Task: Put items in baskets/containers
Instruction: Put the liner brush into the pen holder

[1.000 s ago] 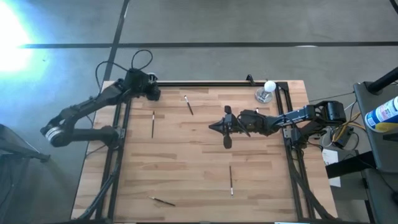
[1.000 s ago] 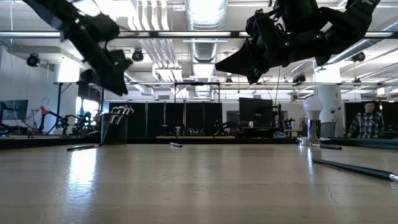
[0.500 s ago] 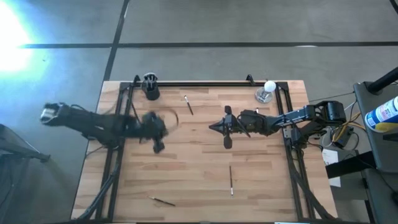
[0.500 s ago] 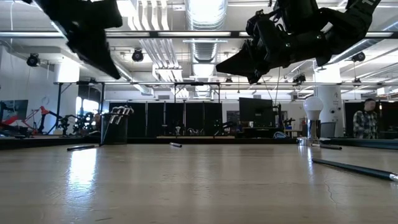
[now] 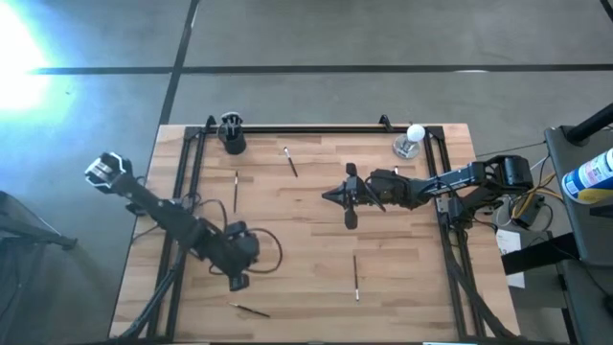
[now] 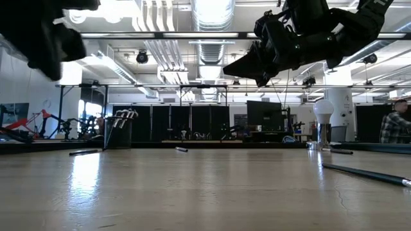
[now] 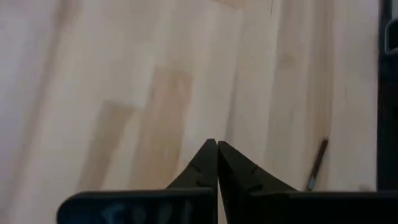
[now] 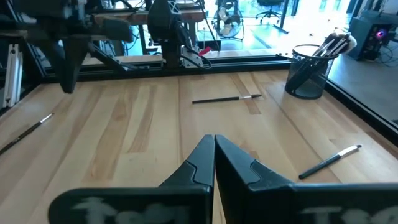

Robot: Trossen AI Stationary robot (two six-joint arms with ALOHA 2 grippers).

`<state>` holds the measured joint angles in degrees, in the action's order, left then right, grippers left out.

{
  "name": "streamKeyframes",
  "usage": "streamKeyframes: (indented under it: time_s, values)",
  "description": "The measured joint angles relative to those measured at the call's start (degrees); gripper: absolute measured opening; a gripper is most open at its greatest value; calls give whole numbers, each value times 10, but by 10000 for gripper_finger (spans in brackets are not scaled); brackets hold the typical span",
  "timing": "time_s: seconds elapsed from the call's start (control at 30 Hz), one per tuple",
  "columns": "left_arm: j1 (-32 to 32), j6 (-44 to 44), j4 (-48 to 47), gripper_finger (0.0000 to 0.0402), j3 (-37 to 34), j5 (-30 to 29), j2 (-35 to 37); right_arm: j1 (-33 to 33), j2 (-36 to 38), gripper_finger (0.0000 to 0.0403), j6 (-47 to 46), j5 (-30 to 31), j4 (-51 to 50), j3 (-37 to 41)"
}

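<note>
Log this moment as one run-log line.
left pincer: shut, empty, above table near front stick | right pincer: shut, mid-table | cup: holds brushes

Strong glare top-left of high view, bright ceiling lights [image 6: 209, 9] in low view, left wrist view soft, possibly motion blurred.

This is a robotics lab or workshop in a large industrial hall. The low view shows an open ceiling with bare round ducts [image 6: 209, 25], pipes and strip lights, and dark benches and frames lining the far side. A monitor [image 6: 260, 114] stands there, and a person in a plaid shirt [image 6: 396, 125] is at the far right. The butcher-block table [image 5: 306, 240] sits on a bare concrete floor [image 5: 383, 38] crossed by dark lines. Right of it, loose cables [image 5: 522, 206] hang off a side stand. The right wrist view shows office chairs [image 8: 267, 9] and a fan [image 8: 230, 22] beyond the table.
</note>
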<state>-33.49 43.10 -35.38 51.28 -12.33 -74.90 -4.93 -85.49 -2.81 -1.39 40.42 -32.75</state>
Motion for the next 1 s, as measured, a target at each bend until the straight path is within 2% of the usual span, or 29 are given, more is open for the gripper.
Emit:
streamKeyframes:
  time_s: [0.13,0.23,0.57,0.7,1.0]
  values:
    - [-30,41,-79,9,46,31,-54,0,0,8,0,0,-1,0]
    - [-57,57,-102,28,67,41,-90,0,0,8,3,0,-6,0]
    - [-121,96,-101,109,103,69,-175,0,0,9,11,0,-8,0]
    - [-143,113,-100,119,103,100,-197,0,0,9,13,0,-9,0]
    - [-179,123,-61,119,103,118,-239,0,0,9,15,0,-12,0]
